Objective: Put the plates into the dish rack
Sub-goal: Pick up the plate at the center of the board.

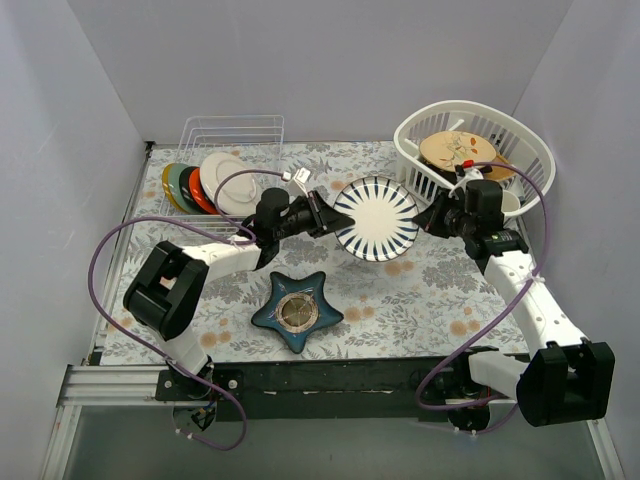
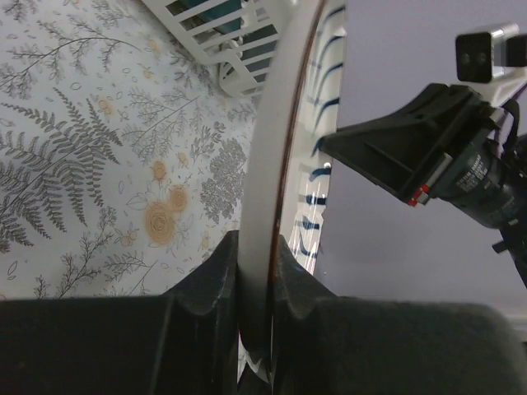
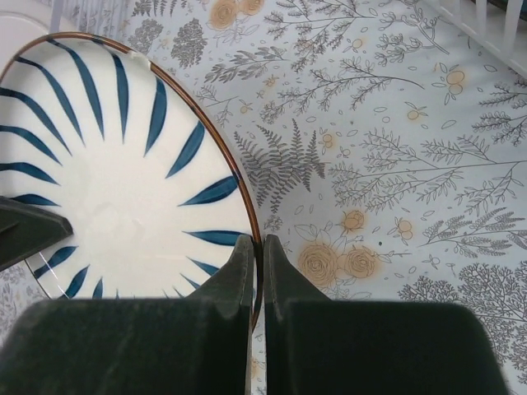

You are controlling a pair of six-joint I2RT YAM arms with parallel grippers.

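Handover: L claw (image 1: 333, 214) & R claw (image 1: 429, 218) both clenched on blue-striped plate (image 1: 375, 218) rim. Next, we judge: R releases, L carries it to dish rack (image 1: 232, 130).

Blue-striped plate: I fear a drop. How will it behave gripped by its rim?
Probably stiff: the blue-striped plate shows no sag between left gripper and right gripper on opposite rims. Its glossy glaze looks slippery for thin-edge pinches. Likely ceramic, chippable if dropped.
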